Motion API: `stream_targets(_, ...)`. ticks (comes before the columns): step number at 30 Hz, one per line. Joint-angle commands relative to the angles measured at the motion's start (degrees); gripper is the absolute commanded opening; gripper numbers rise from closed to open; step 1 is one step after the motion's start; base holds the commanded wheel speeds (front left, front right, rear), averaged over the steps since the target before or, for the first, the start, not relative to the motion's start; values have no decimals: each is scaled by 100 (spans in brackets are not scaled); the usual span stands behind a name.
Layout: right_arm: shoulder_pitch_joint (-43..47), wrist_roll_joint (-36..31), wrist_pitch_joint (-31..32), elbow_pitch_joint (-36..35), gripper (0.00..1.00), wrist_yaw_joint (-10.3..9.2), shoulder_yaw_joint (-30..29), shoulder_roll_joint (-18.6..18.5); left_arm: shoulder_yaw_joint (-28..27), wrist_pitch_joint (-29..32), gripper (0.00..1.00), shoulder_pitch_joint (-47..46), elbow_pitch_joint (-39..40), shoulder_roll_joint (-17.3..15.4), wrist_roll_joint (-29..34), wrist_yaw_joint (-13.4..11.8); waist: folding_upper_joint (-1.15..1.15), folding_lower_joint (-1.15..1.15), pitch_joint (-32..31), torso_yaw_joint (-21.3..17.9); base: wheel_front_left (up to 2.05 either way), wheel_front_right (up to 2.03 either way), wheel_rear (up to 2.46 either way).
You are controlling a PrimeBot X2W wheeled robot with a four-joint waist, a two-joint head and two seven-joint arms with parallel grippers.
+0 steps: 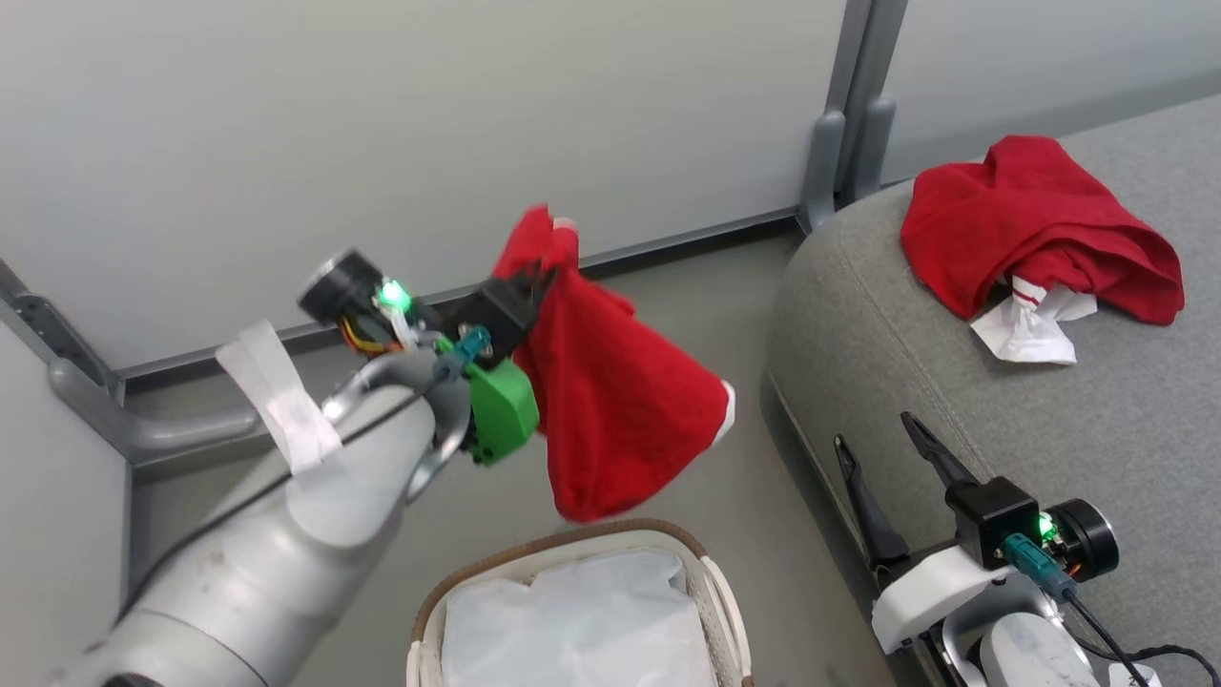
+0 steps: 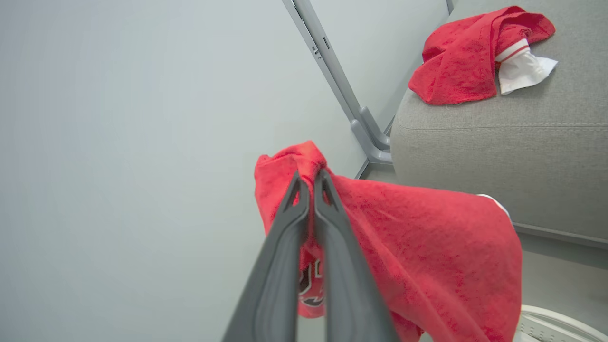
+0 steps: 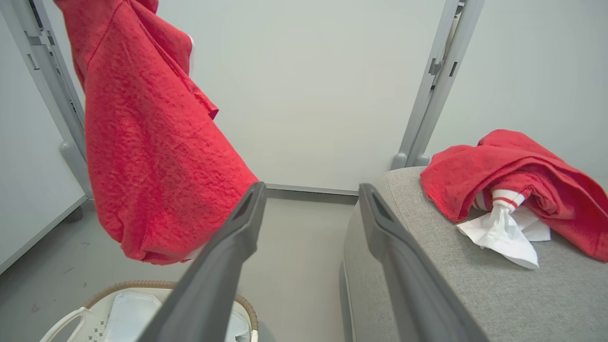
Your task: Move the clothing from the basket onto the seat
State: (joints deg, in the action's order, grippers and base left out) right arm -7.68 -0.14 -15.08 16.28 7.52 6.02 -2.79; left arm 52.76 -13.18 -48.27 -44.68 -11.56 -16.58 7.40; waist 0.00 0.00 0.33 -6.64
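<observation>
The left pincer (image 1: 534,279) is pinched tight on a top fold of a red garment (image 1: 620,410), so the cloth hangs free in a long drape. Its lowest hem is just above the basket (image 1: 582,539) rim and clear of the white liner (image 1: 572,620). Gripping one high bunch lets the weight pull the rest out instead of dragging it over the woven rim. I judge this to be the carry step, with the crossing to the seat (image 1: 1049,429) not yet made. In the left wrist view a dark print shows behind the fingers, too hidden to read. The other garment (image 1: 1040,229) lies crumpled on the seat near its rounded corner with white trim poking out, so that part looks finished. No red shows in the basket, though only part of it is seen. The right pincer (image 1: 873,434) stands wide and holds nothing, just over the seat's front edge. A strip of bare floor (image 1: 725,305) runs between basket and seat. The hem would need to clear the seat's rounded edge, and a grey post (image 1: 839,134) stands behind that corner. Open upholstery in front of the other garment leaves room for setting down.
</observation>
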Motion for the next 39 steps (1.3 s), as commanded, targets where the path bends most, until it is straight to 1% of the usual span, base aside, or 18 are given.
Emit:
stream_targets(1,-25,-63,-14,-21,100,-6,39,-21,75,43,0,-285,226,-153,-1,9,0,0,-146,52,0,0,0)
stream_targets(6,-94,-66,-14,-55,100,-6,149,-19,194,207,0,-783,625,-405,-38,10,0,0,-207,0,0,0,0)
stream_targets(12,-118,55,-14,-132,100,-6,361,-19,210,331,0,-1166,911,-537,-118,2,0,0,-285,-16,0,0,0)
stream_targets(19,-187,157,-14,-21,100,-6,895,-20,295,416,0,-1398,1148,-528,-192,0,0,0,-370,59,0,0,0)
stream_targets(28,-521,690,-14,-35,100,-6,1681,-18,471,554,0,-1624,1371,-461,-317,0,0,0,-455,205,0,0,0)
stream_targets(31,-657,779,-14,-54,100,-6,1784,-22,519,572,0,-1668,1440,-435,-318,0,0,0,-457,241,0,0,0)
stream_targets(39,-1281,777,-14,99,100,-6,1823,-21,612,581,0,-1640,1714,-348,-406,-1,0,0,-411,330,0,0,0)
